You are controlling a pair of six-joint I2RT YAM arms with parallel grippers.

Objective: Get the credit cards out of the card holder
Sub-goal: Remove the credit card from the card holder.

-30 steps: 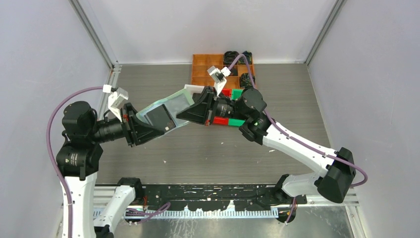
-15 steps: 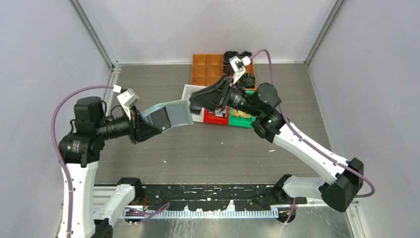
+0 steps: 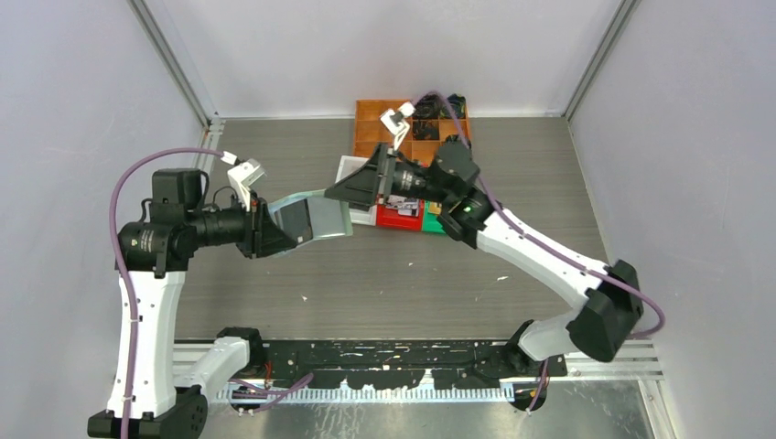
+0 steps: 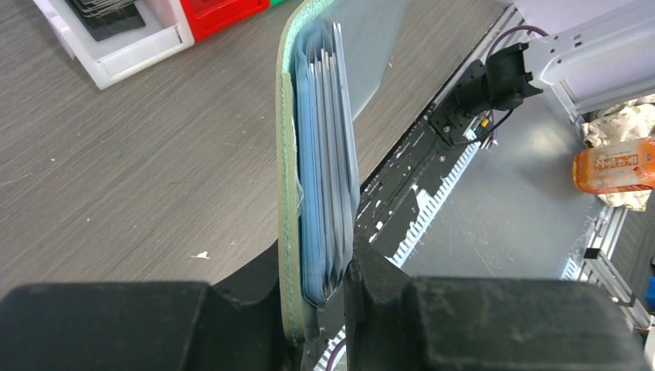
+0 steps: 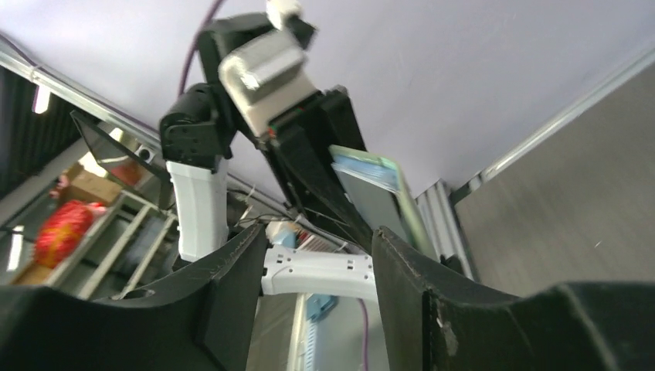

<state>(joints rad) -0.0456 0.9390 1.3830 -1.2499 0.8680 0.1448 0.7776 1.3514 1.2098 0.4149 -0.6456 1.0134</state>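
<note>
My left gripper (image 3: 279,230) is shut on one end of the card holder (image 3: 320,218), a pale sage-green wallet held up off the table. A dark credit card (image 3: 293,219) shows in one of its pockets. In the left wrist view the holder (image 4: 287,154) stands on edge between the jaws, its bluish pockets (image 4: 324,154) fanned out. My right gripper (image 3: 332,193) is open and empty, just above the holder's free end, pointing at it. The right wrist view shows the holder (image 5: 382,193) beyond the open gripper (image 5: 318,239). Dark credit cards (image 4: 104,11) lie in a white bin (image 4: 131,58).
The white bin (image 3: 350,165) sits under my right gripper, with a red bin (image 3: 400,216) and a green bin (image 3: 432,226) beside it. An orange compartment tray (image 3: 375,128) with dark bundles stands at the back. Grey walls enclose the table on three sides.
My right gripper opened, swung back over the bins, then returned to the holder's free end. My left arm lowered the holder a little.
</note>
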